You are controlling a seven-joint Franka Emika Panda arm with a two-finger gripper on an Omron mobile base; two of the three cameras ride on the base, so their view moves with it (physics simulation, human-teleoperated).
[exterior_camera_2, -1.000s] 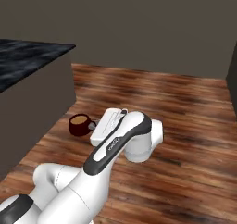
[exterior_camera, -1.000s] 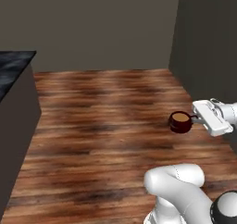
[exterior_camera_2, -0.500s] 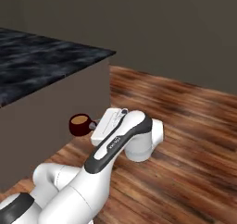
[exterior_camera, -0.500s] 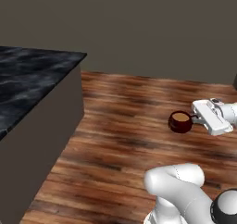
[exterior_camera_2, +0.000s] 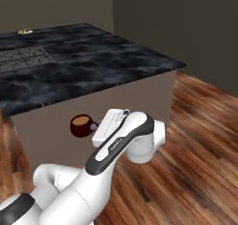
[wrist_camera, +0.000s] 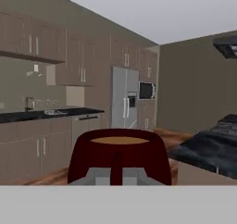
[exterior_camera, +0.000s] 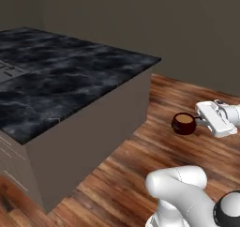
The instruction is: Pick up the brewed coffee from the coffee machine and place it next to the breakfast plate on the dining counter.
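Coffee mug (exterior_camera: 183, 123) is the landmark here: it is small, round and dark red, with light brown liquid almost up to its rim, and it hangs upright in the air above the wooden floor (exterior_camera: 140, 174), touching nothing below it. To the left of the mug in the left base view stands the dining counter (exterior_camera: 70, 85), a big black top with pale marble veins on plain grey sides; its near corner is well away from the mug, and the mug is higher than the top surface. Far behind the mug, on the back edge of that counter in the right base view, a tiny pale plate (exterior_camera_2: 22, 31) with something golden on it can be made out, too small to describe more. An inset cooktop (exterior_camera_2: 23, 59) lies between that plate and the mug. To the right of the mug, touching its handle side, is the gripper (exterior_camera: 199, 121); its fingers are closed on the handle and carry the mug. In the hand view the mug (wrist_camera: 119, 156) is very near, and beyond it are brown cabinets (wrist_camera: 41, 42) and a steel refrigerator (wrist_camera: 125, 102).
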